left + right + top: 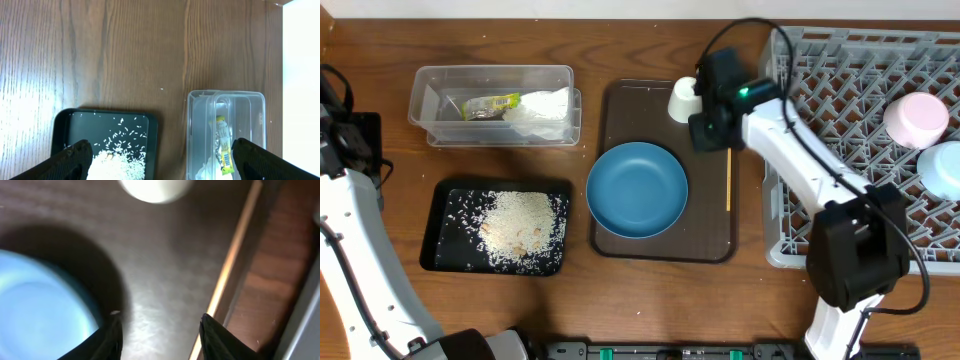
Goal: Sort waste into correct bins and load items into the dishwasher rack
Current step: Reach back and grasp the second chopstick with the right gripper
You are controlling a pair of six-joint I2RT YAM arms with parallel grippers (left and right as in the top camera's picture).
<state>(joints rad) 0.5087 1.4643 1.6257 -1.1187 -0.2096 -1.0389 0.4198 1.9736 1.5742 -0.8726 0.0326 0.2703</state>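
A brown tray (708, 222) with rounded corners and a low raised rim lies flat on a wooden table (620, 40). The tray's surface is dark and faintly glossy, and in the right wrist view it catches a soft sheen. The wood spreads out on every side of the tray, mid-brown with its grain running left to right in the overhead view. A narrow strip of it shows just right of the tray's right rim. In front of the tray, along the table's near edge, runs a black bar with small green marks (650, 352). In the left wrist view a plain white area (301, 75) borders the wood; where it lies from the tray cannot be told.
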